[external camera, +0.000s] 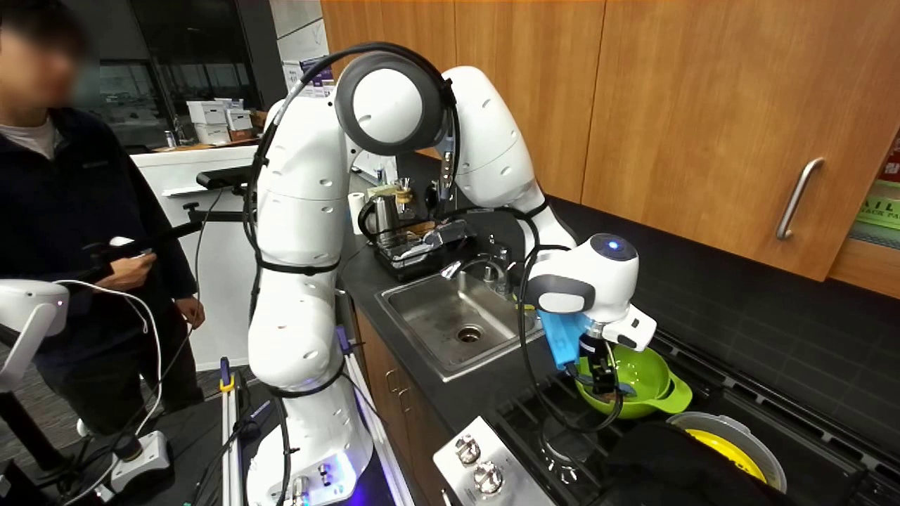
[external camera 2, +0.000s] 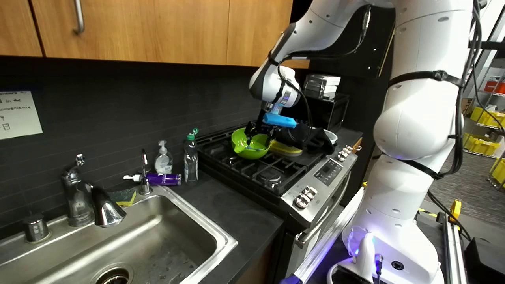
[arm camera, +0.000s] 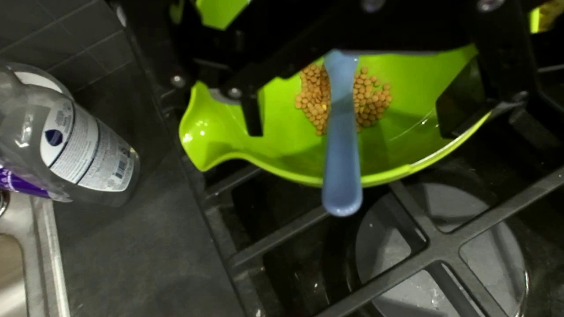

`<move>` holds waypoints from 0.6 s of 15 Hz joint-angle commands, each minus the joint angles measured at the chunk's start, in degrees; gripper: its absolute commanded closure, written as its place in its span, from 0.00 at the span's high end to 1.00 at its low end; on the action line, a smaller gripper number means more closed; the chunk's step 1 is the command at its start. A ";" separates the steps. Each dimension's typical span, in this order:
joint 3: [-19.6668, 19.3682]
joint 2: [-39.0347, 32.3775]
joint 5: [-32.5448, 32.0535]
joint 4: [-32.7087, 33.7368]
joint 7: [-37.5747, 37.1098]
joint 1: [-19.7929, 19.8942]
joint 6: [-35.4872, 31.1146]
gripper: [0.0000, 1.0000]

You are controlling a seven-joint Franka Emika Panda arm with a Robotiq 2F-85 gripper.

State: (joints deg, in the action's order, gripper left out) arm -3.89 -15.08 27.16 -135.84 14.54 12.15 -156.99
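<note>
Claw (arm camera: 358, 113) hanging over green bowl (arm camera: 412, 103), fingers (arm camera: 461, 103) standing apart.
Bowl is sitting on the stove (external camera 2: 328, 171), holding a small pile of brown pellets (arm camera: 313, 94) at its bottom. Blue utensil (arm camera: 343, 163) is running across the pellets and past the rim, showing between the fingers; its inner end is hiding behind the claw in the wrist view. Can't tell whether either finger is touching the bowl. Gray container (external camera: 765, 452) is resting near the bowl, showing a yellow thing (external camera: 728, 450) within its rim, black cloth (external camera: 682, 467) partly hiding it in an exterior view. Clear bottle (arm camera: 90, 145) is standing on the worktop (arm camera: 132, 259) beside the stove; can't make out its contents.
</note>
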 commanded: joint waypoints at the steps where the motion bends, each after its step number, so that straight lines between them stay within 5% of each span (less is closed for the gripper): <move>1: 0.90 -0.54 -0.75 0.32 -1.31 0.90 -0.91 1.00; 9: 1.01 -1.18 -1.44 0.81 -2.41 0.57 -1.47 1.00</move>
State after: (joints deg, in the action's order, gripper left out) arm -3.73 -15.69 26.97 -135.55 13.62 12.15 -157.50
